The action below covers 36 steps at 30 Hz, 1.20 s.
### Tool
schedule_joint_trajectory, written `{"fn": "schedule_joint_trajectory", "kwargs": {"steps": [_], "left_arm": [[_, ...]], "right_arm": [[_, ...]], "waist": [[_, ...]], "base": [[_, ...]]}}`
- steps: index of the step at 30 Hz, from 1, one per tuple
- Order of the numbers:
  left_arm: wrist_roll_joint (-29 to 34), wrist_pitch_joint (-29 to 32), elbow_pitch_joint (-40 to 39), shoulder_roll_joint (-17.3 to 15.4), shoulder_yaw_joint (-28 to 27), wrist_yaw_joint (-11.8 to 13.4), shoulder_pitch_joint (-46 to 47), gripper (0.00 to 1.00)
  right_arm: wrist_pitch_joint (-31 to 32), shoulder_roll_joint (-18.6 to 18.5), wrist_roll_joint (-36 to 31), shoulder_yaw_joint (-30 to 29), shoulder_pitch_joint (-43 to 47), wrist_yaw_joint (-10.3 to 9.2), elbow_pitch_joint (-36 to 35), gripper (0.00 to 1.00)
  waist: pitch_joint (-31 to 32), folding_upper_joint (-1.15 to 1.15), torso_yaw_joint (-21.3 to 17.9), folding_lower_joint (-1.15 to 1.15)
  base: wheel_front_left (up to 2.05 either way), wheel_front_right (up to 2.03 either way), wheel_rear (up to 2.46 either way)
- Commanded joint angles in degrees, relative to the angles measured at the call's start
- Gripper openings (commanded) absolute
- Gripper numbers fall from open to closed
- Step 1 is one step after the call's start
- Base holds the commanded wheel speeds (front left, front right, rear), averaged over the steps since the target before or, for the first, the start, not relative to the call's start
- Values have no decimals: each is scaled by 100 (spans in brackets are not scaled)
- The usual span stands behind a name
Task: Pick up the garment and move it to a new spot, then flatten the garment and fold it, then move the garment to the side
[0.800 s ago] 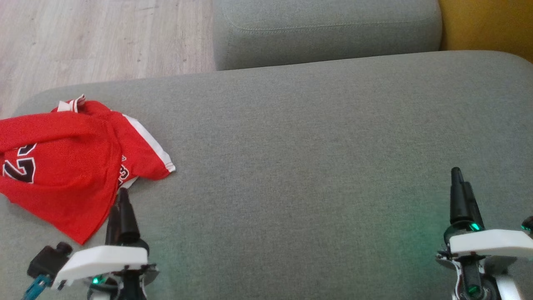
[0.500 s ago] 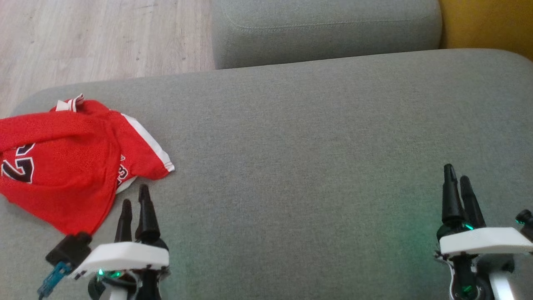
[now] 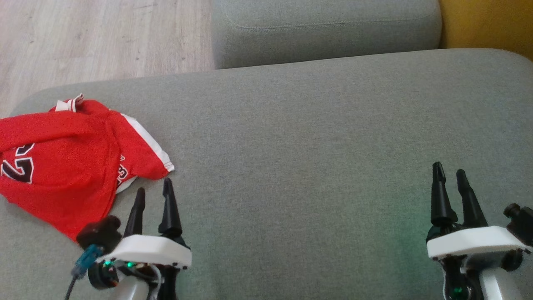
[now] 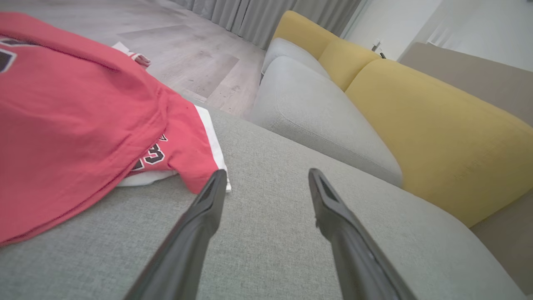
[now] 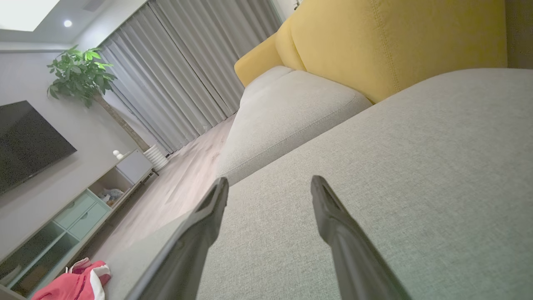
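The garment (image 3: 62, 158) is a red jersey with white trim and dark numbers, lying crumpled at the left end of the grey sofa seat (image 3: 312, 146). The left wrist view has the garment (image 4: 75, 121) filling its left half, and the right wrist view catches the garment (image 5: 77, 283) small at the lower left. My left gripper (image 3: 153, 191) is open and empty, just right of the garment's near corner and apart from it. At the lower right my right gripper (image 3: 449, 175) is open and empty above bare cushion.
A second grey cushion (image 3: 325, 29) lies beyond the seat, with yellow backrests (image 4: 424, 125) to the right. Wooden floor (image 3: 83, 37) lies past the seat's left end. A TV, a plant and a low cabinet (image 5: 83, 200) stand across the room.
My left gripper has moved right, off the garment's lower edge, and now stands beside its corner. My right gripper has shifted slightly left. The garment has stayed put.
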<state>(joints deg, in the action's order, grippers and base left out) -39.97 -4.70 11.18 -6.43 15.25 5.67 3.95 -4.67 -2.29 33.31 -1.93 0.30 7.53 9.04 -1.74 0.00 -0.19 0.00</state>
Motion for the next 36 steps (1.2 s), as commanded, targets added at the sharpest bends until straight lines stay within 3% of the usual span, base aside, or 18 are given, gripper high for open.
{"fn": "schedule_joint_trajectory", "kwargs": {"steps": [1,20,24,28,36], "left_arm": [[281,-108,-156,-145,61,112,360,100],[1529,-410,236,-499,1159,743,782,100],[1547,-478,207,-468,1236,808,793,100],[1350,-545,25,-352,1064,715,693,100],[1389,-696,-104,-51,501,163,393,100]], "right_arm": [[-106,-40,-332,114,-259,-2,-271,100],[-410,-46,-1940,278,-232,-3,-401,100],[-477,-47,-2262,319,-223,-3,-424,100],[-545,-49,-2056,328,-196,-3,-348,100],[-697,-52,-3202,340,-177,-4,-426,100]], "waist": [[-6,0,0,0],[-40,0,38,0],[-44,0,45,0],[-48,0,56,0],[-68,0,68,0]], "base": [[0,0,0],[0,0,0],[0,0,0],[0,0,0],[0,0,0]]}}
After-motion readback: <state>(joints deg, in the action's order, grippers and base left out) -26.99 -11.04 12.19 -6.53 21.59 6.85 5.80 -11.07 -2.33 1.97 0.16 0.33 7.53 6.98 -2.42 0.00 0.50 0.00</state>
